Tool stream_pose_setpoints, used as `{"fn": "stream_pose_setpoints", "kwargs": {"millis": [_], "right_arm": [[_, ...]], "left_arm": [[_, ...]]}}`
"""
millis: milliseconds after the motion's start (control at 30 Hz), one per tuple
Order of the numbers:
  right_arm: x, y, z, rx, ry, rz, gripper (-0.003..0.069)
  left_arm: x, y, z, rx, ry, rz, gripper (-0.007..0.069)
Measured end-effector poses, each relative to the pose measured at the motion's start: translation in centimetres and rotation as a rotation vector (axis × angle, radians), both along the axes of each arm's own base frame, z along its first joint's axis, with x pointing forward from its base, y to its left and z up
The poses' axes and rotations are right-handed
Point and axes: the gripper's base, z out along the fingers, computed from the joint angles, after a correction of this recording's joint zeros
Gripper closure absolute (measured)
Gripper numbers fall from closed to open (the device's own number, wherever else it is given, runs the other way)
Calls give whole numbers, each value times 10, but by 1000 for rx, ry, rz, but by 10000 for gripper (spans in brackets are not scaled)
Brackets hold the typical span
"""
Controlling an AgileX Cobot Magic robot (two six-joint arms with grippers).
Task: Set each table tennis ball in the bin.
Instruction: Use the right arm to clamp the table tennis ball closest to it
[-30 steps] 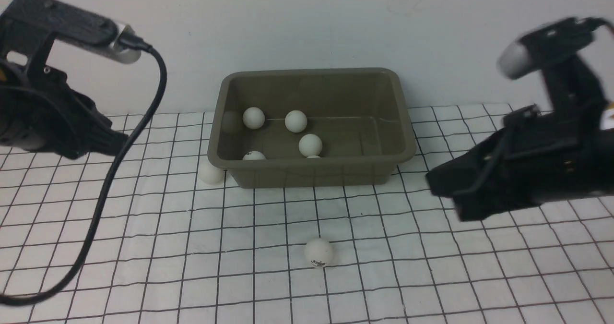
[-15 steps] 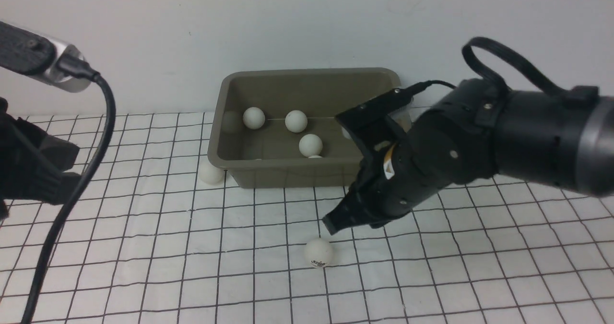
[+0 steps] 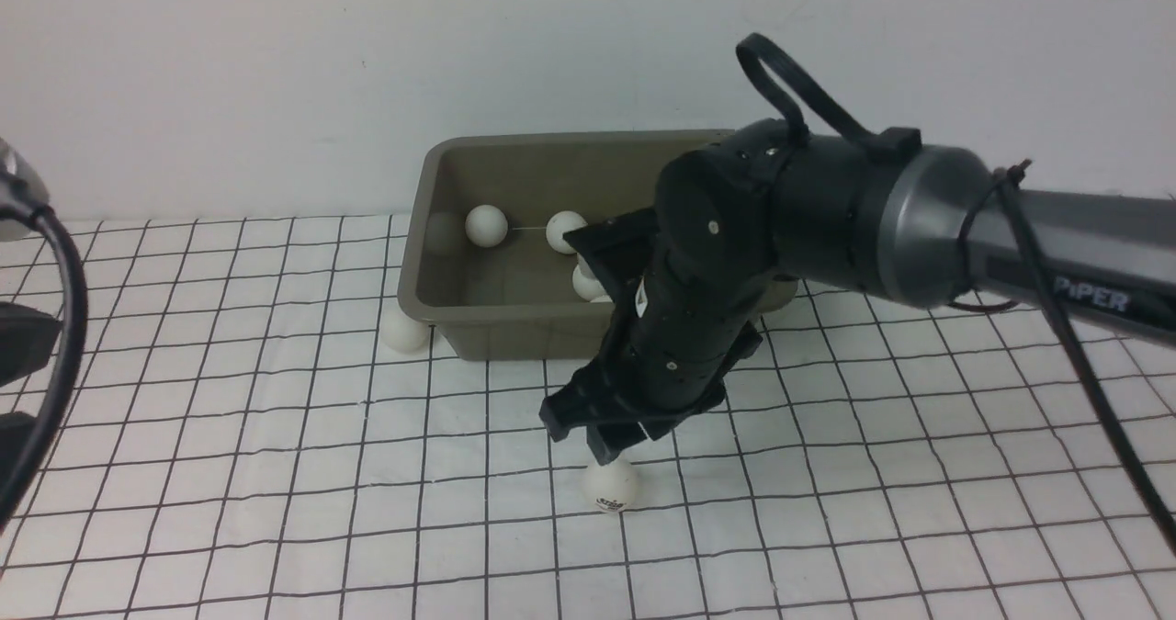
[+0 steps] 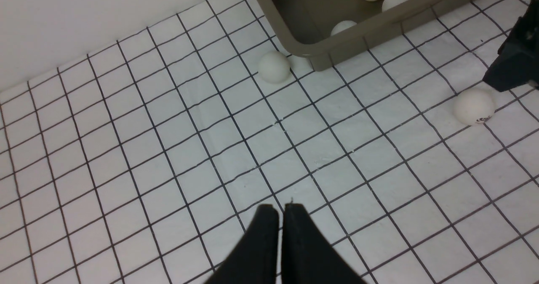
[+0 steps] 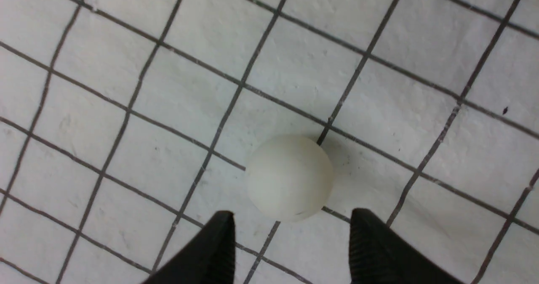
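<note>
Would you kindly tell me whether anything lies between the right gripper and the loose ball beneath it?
Nothing: the right wrist view shows only bare gridded cloth between the open right gripper and the ball.

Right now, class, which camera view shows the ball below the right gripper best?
The right wrist view: the ball fills the centre, just ahead of the open right gripper. Front view: small, logo visible, gripper crowding its top. Left wrist view: small, beside the gripper.

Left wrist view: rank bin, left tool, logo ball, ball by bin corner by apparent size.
1. bin, though cropped by the frame.
2. left tool, inflated by closeness to the camera.
3. logo ball and ball by bin corner: nearly alike. The logo ball looks slightly bigger, possibly only nearer, so unranked.
</note>
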Motion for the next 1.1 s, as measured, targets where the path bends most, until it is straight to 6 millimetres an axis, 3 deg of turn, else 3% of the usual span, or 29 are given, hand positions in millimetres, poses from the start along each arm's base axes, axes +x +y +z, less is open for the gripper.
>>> {"fn": "stream_pose_setpoints", "kwargs": {"millis": [200,367,867,933,967,1033,1067,1100], "right_arm": [[1,2,-21,-40,60,3,164],[2,5,-31,-41,83,5,118],[13,16,-62,-25,94,-1,123],[13,17,-65,-25,101,-3,158],[13,17,-65,-26,108,-5,216],[13,17,-63,-24,109,-5,249],[14,18,-61,-23,109,-3,300],[15,20,-56,-19,107,4,297]], "left_arm": [[-17,1,5,-2,-32,-4,629],[-27,2,8,-3,-54,-5,629],[-29,2,6,0,-26,-9,629],[-29,2,6,0,-26,-9,629],[-29,2,6,0,-25,-10,629],[-29,2,6,0,-25,-10,629],[-29,2,6,0,-25,-10,629],[-29,2,6,0,-25,-10,629]]}}
